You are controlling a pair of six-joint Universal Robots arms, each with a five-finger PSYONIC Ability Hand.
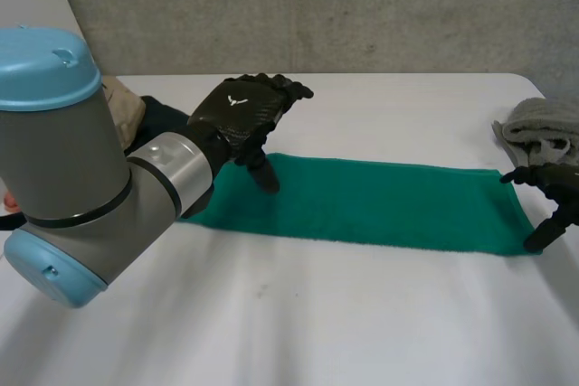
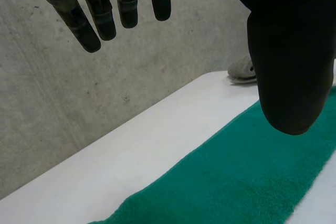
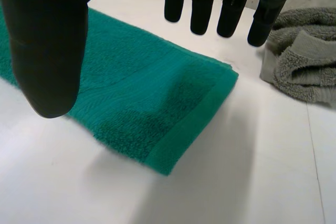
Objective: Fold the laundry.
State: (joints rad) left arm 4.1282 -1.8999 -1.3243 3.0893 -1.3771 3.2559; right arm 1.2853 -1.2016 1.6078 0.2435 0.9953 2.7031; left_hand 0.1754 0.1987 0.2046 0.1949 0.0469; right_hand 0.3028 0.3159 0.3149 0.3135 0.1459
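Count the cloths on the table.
4: green towel flat across the middle; grey towel bunched by the right hand; beige piece and dark piece behind the left arm, which may hide more.

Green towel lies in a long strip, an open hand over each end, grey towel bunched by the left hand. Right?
No. The grey towel is bunched by the right hand, not the left hand, as the head view shows. The rest holds: green towel in a long strip, an open hand over each end.
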